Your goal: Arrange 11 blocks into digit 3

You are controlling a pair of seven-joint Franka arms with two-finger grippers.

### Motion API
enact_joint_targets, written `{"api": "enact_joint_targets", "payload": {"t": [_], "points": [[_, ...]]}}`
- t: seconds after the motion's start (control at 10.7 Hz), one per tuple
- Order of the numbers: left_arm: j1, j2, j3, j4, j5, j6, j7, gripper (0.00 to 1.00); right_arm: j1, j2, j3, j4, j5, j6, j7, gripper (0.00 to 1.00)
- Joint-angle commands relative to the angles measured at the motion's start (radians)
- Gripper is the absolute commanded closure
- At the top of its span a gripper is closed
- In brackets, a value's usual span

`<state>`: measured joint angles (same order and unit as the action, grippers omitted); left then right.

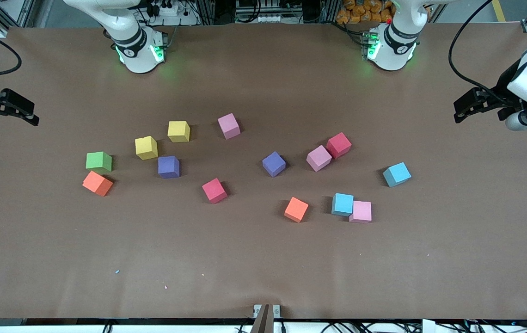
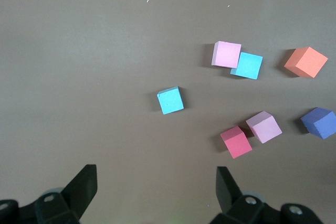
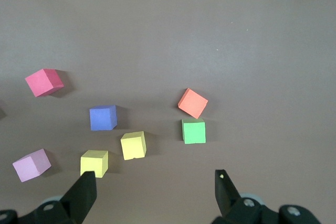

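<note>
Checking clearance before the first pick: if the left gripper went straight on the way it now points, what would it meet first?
Probably bare table. The left gripper, jaws open, points down at brown paper; the nearest block, a sky-blue cube, sits just ahead of its fingers, apparently off that line, though depth is hard to judge.

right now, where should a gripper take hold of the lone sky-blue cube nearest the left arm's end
Come straight down on the sky-blue cube and close on two opposite side faces, wrist turned to match its rotated pose. It stands alone on the table, so all sides are free.
</note>
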<state>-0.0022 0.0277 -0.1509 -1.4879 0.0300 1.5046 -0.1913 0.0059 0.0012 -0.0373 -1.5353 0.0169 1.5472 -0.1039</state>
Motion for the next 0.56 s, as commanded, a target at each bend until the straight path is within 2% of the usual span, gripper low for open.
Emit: {"api": "enact_joint_targets", "payload": {"t": [0.0, 0.28, 0.47], "points": [[-0.005, -0.022, 0.011, -0.014, -0.021, 0.006, 0.023, 0.00, -0.014, 0.013, 0.010, 0.026, -0.015, -0.009, -0.011, 0.00], [-0.007, -0.002, 0.013, -0.005, -0.021, 0.008, 0.021, 0.00, -0.014, 0.013, 0.011, 0.023, -0.014, -0.013, -0.011, 0.00], [-0.024, 0.014, -0.010, -0.017, -0.015, 0.005, -0.003, 0.00, -0.009, 0.017, 0.011, 0.017, -0.012, -0.015, -0.010, 0.00]]}}
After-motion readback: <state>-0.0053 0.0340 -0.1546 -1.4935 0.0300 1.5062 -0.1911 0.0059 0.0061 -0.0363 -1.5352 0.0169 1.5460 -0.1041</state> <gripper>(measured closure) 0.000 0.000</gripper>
